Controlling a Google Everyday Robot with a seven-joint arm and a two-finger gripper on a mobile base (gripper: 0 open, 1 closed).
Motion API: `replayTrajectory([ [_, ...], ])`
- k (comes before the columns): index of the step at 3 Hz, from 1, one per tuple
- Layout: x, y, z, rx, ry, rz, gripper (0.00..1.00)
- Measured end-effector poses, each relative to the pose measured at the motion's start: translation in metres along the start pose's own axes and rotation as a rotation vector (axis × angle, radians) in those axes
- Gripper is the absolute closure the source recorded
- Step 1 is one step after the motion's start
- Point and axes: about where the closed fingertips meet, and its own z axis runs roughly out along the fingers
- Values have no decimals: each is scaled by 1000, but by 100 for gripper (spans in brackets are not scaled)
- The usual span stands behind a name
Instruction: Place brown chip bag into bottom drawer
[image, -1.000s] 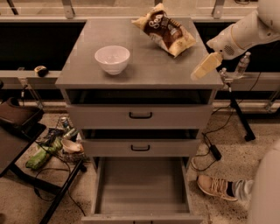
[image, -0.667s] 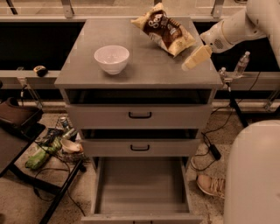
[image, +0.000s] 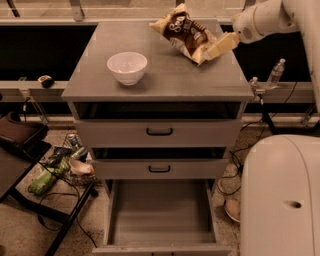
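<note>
So over the last second the gripper (image: 217, 47) has swung in from the right edge of the cabinet top (image: 165, 82) and slid up and left. It's now right up against the lower-right end of the bag (image: 184, 31), in the upper right of the frame. A second ago there was clear grey surface between the two, and now there's none. I read that as the reach being basically finished, with the grab coming up next. I honestly can't tell whether it has closed on the bag yet or is just nosing it.

The bag doesn't look to have moved. It's on the cabinet top near the back, upper centre-right of the frame, well apart from the bowl (image: 127, 66) to its left. Its long axis runs diagonally, from one pale end at the upper left down to the other pale end at the lower right, where the gripper is. The brown middle with the script logo faces up.

The bottom drawer (image: 160, 210) is already pulled out at the bottom centre, so nothing's left on that side. The remaining work is the lift, the carry down the front and the drop.
</note>
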Motion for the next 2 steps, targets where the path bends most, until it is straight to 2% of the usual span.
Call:
replayTrajectory([
  [1, -4, -2, -1, 6, -7, -4, 0],
  [2, -3, 0, 11, -1, -16, 16, 0],
])
